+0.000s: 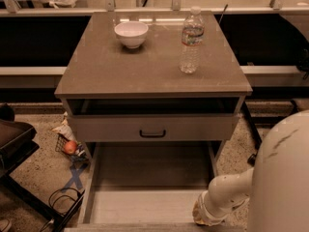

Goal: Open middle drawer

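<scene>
- The cabinet stood on a speckled floor (38, 173), with dark recesses and pale rails behind it.
- Nearest us, the gripper (205, 215) sat at the front right corner of the middle drawer (145, 204), at the bottom edge of the view. We could not tell whether it was clamped on the front or had let go.
- The middle drawer lay drawn far out toward us, a shallow, plain grey box. Its front was cut off by the bottom edge, so no handle of its own showed.
- We judged it a stiff, light box on runners that would slide one way only. A pull from the corner might skew it, so the centre of the front seemed the better hold.
- Behind it, the drawer above (111, 128) was closed, with a small black bar handle (152, 133) at mid-front.
- Farther back, the tabletop (145, 76) carried a white bowl (131, 34) and a clear water bottle (191, 41), set apart from each other.
</scene>
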`<state>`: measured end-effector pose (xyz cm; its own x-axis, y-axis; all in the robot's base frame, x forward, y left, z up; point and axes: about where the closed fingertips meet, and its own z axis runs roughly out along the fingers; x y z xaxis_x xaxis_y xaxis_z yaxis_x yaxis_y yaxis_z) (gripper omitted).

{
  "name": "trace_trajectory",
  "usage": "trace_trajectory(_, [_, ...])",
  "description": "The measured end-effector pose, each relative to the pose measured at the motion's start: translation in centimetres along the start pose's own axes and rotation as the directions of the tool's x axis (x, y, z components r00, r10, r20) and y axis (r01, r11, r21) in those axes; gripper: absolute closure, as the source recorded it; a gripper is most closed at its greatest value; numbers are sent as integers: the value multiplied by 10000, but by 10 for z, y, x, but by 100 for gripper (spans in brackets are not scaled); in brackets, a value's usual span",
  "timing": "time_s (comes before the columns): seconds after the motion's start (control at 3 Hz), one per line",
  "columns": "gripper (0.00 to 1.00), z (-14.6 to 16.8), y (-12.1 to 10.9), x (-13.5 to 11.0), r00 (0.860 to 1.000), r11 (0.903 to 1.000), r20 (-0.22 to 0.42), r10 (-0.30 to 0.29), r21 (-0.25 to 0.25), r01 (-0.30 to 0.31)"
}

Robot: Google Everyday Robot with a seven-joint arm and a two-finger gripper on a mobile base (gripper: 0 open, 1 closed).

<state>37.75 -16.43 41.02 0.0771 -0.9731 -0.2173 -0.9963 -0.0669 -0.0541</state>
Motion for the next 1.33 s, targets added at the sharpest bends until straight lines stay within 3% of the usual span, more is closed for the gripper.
trace_trajectory(0.67, [21, 1, 1, 0, 10000, 10000, 4, -10, -32, 10])
trace_trajectory(1.0, [0, 1, 0, 0, 10000, 10000, 5, -12, -44, 12])
trace_trajectory(1.33, [0, 1, 0, 0, 10000, 10000, 5, -12, -44, 12])
